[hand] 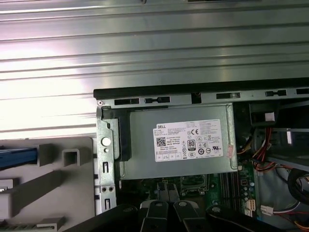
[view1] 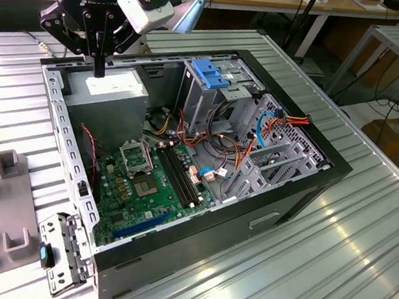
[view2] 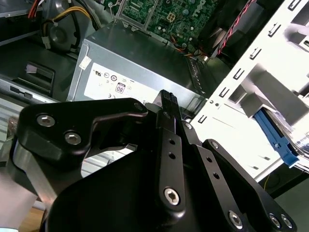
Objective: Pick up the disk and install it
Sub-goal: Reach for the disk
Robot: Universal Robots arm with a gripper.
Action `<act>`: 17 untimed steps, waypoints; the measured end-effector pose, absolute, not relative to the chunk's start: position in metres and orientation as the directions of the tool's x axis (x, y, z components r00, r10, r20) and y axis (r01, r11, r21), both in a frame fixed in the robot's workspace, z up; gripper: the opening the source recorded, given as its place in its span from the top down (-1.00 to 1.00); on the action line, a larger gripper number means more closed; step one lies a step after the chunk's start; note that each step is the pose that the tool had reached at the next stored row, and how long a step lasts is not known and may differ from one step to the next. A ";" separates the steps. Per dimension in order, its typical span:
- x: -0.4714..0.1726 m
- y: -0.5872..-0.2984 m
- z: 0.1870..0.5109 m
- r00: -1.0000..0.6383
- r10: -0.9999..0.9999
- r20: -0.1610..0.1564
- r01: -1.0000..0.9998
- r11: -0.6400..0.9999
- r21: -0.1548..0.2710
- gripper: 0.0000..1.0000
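Finding the gripper (view1: 99,67) pinched together on nothing, poised just above the power supply (view1: 113,87) in a corner of the opened computer case (view1: 66,132). Laid on its side with the panel off, presumably for reaching in from overhead. Placing what looks like the disk (hand: 17,157) outside the case, beyond the rim beside the gripper, slotted in a grey fixture (hand: 72,179) (a blue strip of it, in the first wrist view), likely parked there for an easy grasp; not yet picked up. Noting a white printed label (hand: 188,140) on the supply: barcode, certification marks, wording left unread
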State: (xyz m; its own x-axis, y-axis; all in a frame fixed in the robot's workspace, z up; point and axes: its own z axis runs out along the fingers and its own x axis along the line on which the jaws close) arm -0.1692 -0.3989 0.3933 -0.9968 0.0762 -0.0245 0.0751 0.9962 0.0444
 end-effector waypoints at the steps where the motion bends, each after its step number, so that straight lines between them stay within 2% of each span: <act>1: -0.170 -0.399 0.393 -0.997 0.076 -0.025 0.075 0.996 0.044 0.79; 17: -0.181 -0.399 0.393 -0.997 0.076 -0.024 0.075 0.996 0.044 0.79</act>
State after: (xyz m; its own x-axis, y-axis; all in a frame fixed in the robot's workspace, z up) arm -0.1809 -0.3989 0.3933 -0.9968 0.0762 -0.0244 0.0750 0.9962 0.0443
